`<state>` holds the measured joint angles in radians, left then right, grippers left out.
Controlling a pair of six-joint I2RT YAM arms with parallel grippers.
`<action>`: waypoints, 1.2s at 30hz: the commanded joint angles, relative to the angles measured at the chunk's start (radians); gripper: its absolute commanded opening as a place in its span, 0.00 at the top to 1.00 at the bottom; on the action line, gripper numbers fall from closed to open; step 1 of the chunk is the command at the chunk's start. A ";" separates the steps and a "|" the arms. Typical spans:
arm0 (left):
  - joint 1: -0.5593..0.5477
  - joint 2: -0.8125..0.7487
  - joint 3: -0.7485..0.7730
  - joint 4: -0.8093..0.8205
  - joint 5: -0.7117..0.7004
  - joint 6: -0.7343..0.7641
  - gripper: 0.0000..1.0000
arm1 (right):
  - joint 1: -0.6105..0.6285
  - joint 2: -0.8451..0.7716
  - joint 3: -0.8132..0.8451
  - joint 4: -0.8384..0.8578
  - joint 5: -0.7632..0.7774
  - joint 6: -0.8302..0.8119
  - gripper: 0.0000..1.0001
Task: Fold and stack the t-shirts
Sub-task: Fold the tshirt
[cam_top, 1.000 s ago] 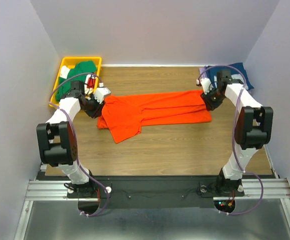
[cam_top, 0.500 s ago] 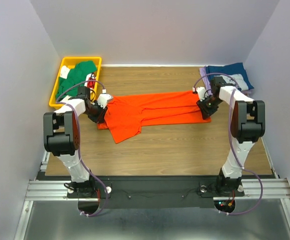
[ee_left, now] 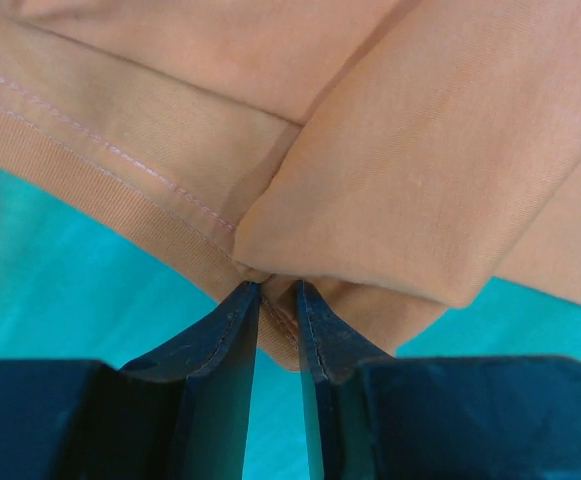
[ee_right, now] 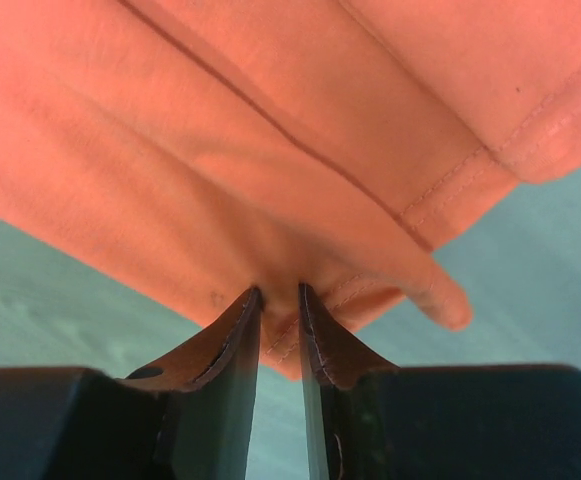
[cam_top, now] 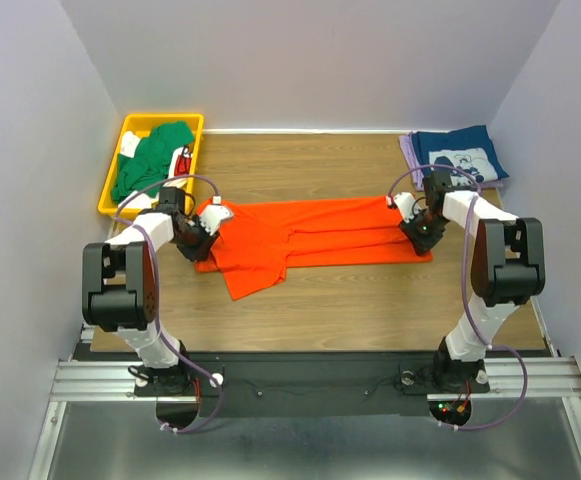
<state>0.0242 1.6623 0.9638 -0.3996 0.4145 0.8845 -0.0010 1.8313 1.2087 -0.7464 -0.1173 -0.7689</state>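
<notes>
Orange t-shirt [cam_top: 320,230] lies as a long folded band, left gripper [ee_left: 277,290] and right gripper [ee_right: 278,292] each clamping an end

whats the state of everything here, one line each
orange t-shirt, stretched out, partly folded lengthwise, pinched at both ends
navy t-shirt, folded, lying on the lavender t-shirt
lavender t-shirt, under the navy one, only an edge shows
green t-shirt, crumpled in the yellow bin
left gripper, fingers shut on the orange t-shirt
right gripper, fingers shut on the orange t-shirt
</notes>
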 commanded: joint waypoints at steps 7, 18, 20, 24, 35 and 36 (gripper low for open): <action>-0.021 -0.260 -0.008 -0.248 0.049 0.091 0.58 | -0.004 -0.095 -0.003 -0.103 0.067 -0.020 0.59; -0.450 -0.452 -0.125 -0.272 -0.039 0.044 0.52 | -0.004 -0.141 0.163 -0.214 -0.079 0.069 0.44; -0.542 -0.428 -0.166 -0.217 -0.075 -0.005 0.52 | -0.004 -0.130 0.178 -0.220 -0.082 0.079 0.44; -0.667 -0.356 -0.200 -0.127 -0.121 -0.070 0.52 | -0.005 -0.119 0.186 -0.226 -0.082 0.083 0.44; -0.765 -0.197 -0.275 0.007 -0.221 -0.117 0.51 | -0.005 -0.113 0.181 -0.229 -0.062 0.079 0.44; -0.765 -0.179 -0.280 0.016 -0.230 -0.117 0.51 | -0.005 -0.110 0.184 -0.231 -0.062 0.077 0.44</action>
<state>-0.7326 1.4258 0.7330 -0.4427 0.2367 0.7822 -0.0006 1.7130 1.3586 -0.9623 -0.1799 -0.6987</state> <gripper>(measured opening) 0.488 0.562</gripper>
